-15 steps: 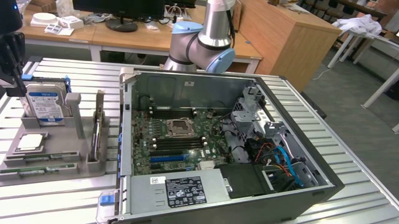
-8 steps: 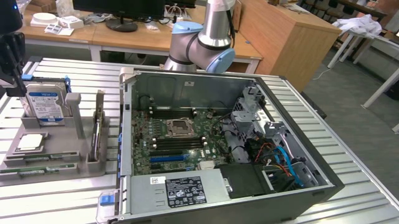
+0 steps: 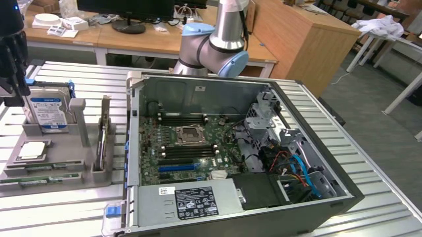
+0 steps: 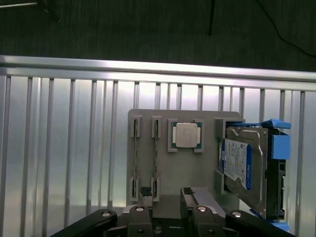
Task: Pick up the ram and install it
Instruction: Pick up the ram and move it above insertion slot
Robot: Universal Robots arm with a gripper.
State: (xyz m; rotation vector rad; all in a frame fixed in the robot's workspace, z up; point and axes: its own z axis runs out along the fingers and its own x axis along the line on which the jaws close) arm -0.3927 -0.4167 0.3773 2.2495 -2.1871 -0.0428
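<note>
Two thin green ram sticks (image 4: 136, 158) (image 4: 155, 155) stand on edge in slots of a grey holder tray (image 4: 148, 118). In the exterior view the ram (image 3: 39, 180) sits along the tray's near edge. My gripper (image 4: 167, 195) hangs above the tray, open, with nothing between its dark fingertips (image 4: 145, 191). In the exterior view the gripper (image 3: 12, 59) is a dark shape at the far left, above the tray (image 3: 59, 148). The open computer case (image 3: 316, 197) lies in the middle, its motherboard (image 3: 188, 143) showing dark memory slots (image 3: 188, 150) beside the CPU socket (image 3: 189, 134).
A silver, blue-labelled hard drive (image 4: 244, 165) stands upright at one end of the tray, and a CPU chip (image 4: 186, 136) lies beside the sticks. The ribbed metal table (image 4: 59, 148) ends at a rail. The arm's base (image 3: 214, 47) rises behind the case.
</note>
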